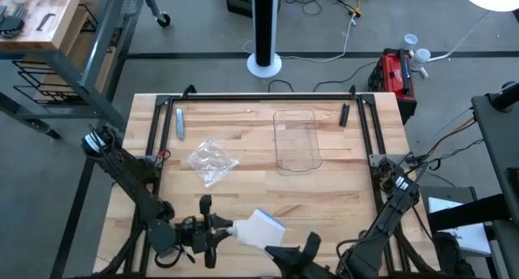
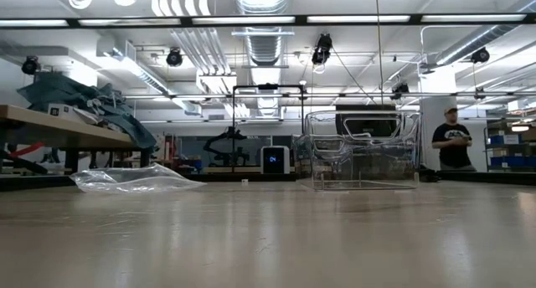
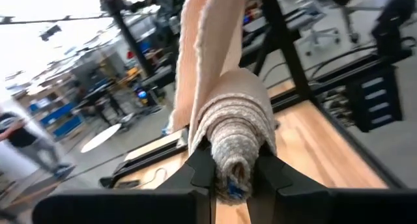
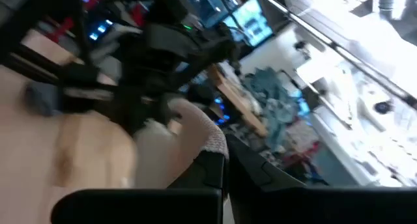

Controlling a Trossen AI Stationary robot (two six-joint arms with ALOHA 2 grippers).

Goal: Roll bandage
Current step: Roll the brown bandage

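Observation:
The bandage (image 1: 261, 228) is a white-grey strip near the table's near edge, part of it wound into a small roll (image 3: 236, 142). My left gripper (image 1: 229, 229) is shut on the roll and points toward the table's right. From the roll, the strip (image 3: 207, 48) runs to my right gripper (image 1: 276, 248), which is shut on its other end. The low view shows neither arm nor the bandage. My left gripper pinches the wound roll (image 3: 234, 165) between its two fingers, one on each side, the roll's spiral end facing the wrist camera. The fingers lie level, coming from the table's left. The roll sits above the wood, and the strip leaves it slack, rising and folding over. My right gripper pinches the strip's free end (image 4: 210, 140) between its two fingers, which come from the table's right and near side. The cloth runs from there toward the left gripper in a slack bend. I cannot tell how many layers are held.
A clear plastic tray (image 1: 296, 141) stands at the table's far middle, with a crumpled clear wrapper (image 1: 212, 161) to its left. A grey pen-like thing (image 1: 179, 121) and a small dark piece (image 1: 344, 114) lie near the far edge. A person (image 2: 453, 141) stands in the room beyond.

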